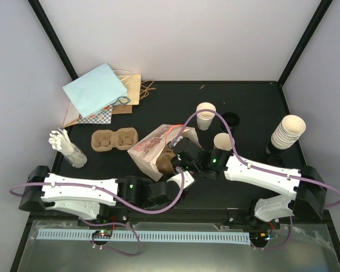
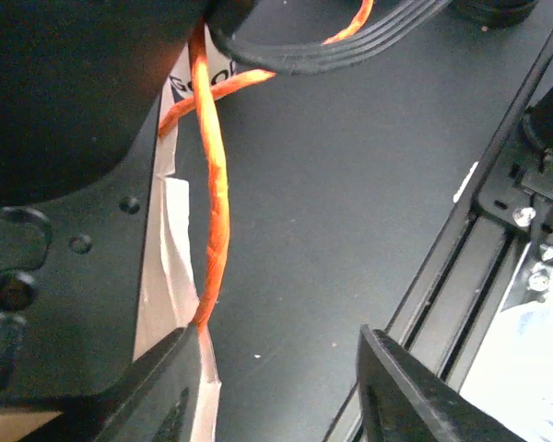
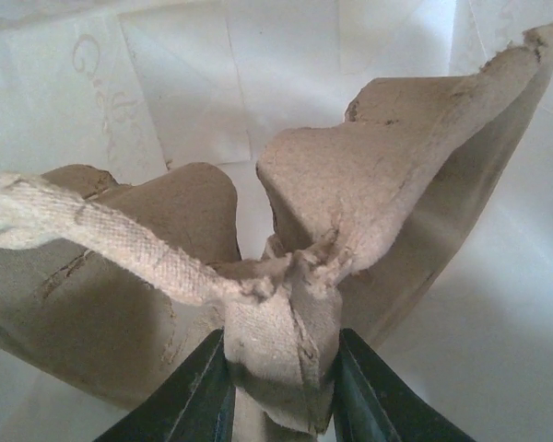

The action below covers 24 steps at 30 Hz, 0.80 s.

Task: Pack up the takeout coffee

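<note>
The right gripper (image 3: 281, 396) is closed narrow on the middle ridge of the brown pulp tray (image 3: 387, 166). Its wrist view shows white paper on all sides, so tray and fingers are inside the paper bag (image 1: 150, 148) in the middle of the top view. The left gripper (image 2: 278, 368) stands about half open at the bottom of its own view and holds nothing — the bag's paper edge lies against one finger only, with the orange handle (image 2: 212, 184) running up from it. The cups (image 1: 205, 116) stand outside the bag on the table (image 1: 249, 107), to its upper right. To do this step well, I think the left jaws should close on the paper edge, not on the handle, so that the bag cannot slide. Then the tray should go in flat to the bottom before the pinch is released — in a tilted tray the cups would be hard to seat.
</note>
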Each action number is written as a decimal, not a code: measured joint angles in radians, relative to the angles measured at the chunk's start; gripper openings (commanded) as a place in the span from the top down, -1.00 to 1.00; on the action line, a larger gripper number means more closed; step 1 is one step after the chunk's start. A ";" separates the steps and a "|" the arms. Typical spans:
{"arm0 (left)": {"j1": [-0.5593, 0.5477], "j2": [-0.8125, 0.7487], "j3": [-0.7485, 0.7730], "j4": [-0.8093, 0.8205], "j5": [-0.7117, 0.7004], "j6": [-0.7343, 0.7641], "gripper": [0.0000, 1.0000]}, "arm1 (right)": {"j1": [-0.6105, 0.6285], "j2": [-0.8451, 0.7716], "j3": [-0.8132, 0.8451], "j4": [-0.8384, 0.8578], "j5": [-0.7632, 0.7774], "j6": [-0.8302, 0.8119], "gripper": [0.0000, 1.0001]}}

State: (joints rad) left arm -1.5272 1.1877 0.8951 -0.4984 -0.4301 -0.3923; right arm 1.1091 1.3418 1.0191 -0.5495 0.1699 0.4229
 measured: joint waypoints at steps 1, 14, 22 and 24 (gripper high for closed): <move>0.000 -0.004 -0.009 0.014 -0.008 0.003 0.32 | 0.000 0.000 0.001 0.000 -0.001 0.001 0.41; 0.001 -0.114 -0.116 0.257 0.029 0.116 0.86 | 0.000 0.002 0.011 0.000 -0.015 0.003 0.41; 0.001 -0.110 -0.120 0.242 0.028 0.100 0.07 | 0.000 0.019 0.021 -0.001 -0.016 0.004 0.41; 0.001 -0.124 -0.134 0.245 0.010 0.088 0.03 | 0.000 0.019 0.024 0.000 -0.014 0.006 0.41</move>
State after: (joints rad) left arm -1.5265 1.0641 0.7612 -0.2535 -0.4198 -0.3042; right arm 1.1091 1.3605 1.0435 -0.5495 0.1555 0.4286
